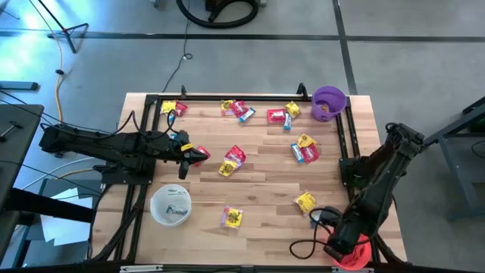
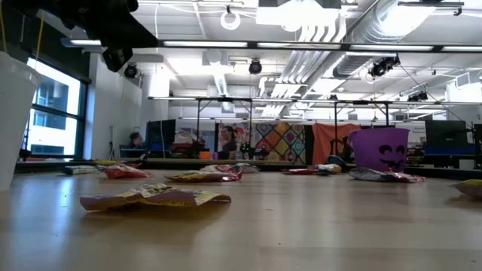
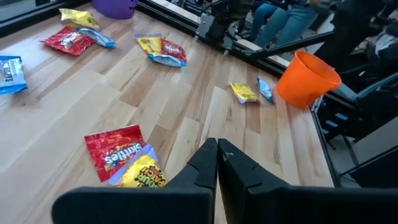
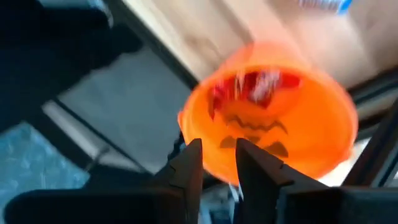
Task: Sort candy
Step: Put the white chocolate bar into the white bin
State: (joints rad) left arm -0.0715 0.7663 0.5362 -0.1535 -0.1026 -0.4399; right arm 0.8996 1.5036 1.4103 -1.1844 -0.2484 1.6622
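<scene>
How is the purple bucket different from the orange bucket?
The purple bucket stands at the table's far right corner, with no arm near it; the orange bucket sits at the near right corner, under the right gripper. The orange bucket shows a red candy inside; the purple bucket's contents are unclear. Both are small and round with faces.

The orange bowl point(image 4: 273, 115) is blurred; the red candy point(image 4: 252, 87) inside is unreadable.

Red, yellow and blue wrapped candy point(image 1: 234, 160) flat, scattered across the wooden tabletop, a red piece inside the orange bowl point(image 4: 273, 118).
</scene>
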